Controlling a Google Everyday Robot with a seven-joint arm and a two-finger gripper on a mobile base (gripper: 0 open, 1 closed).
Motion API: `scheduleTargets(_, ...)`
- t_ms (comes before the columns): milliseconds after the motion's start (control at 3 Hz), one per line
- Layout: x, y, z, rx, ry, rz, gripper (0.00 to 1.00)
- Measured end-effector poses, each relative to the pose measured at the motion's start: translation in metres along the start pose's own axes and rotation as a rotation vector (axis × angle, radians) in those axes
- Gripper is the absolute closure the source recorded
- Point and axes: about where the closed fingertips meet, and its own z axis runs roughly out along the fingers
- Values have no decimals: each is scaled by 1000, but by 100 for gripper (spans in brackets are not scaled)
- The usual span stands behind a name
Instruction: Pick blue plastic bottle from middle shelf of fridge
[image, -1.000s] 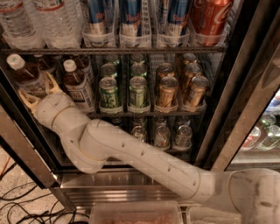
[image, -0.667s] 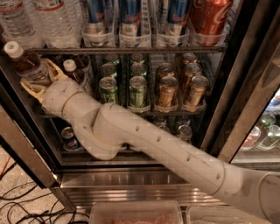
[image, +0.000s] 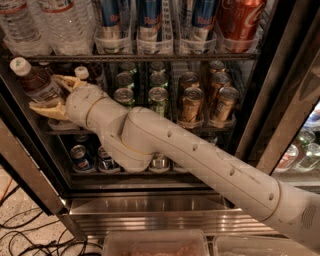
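Note:
The blue plastic bottle (image: 34, 82), with brown drink, a white cap and a white label, leans to the left at the left end of the middle shelf (image: 150, 125) of the fridge (image: 272, 105). My gripper (image: 43, 91) reaches in from the right. Its tan fingers (image: 62, 80) sit above and below the bottle's lower body, closed on it. A second brown bottle (image: 82, 74) stands just behind my wrist, mostly hidden. My white arm (image: 200, 160) crosses the lower shelf.
Green cans (image: 157, 97) and gold cans (image: 191, 104) fill the middle shelf to the right. Water bottles (image: 65, 25), tall blue cans (image: 150, 20) and a red can (image: 240, 20) stand above. Small cans (image: 80, 157) stand below. The dark door frame (image: 27, 165) runs close on the left.
The gripper and the bottle have risen and shifted slightly right. The bottle now tilts more to the left, and the arm's elbow has swung further right.

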Motion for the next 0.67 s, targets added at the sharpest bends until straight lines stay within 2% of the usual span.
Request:
scheduleTargets(333, 6, -10, -5, 9, 7, 16, 100)
scheduleTargets(667, 6, -10, -5, 9, 7, 16, 100)
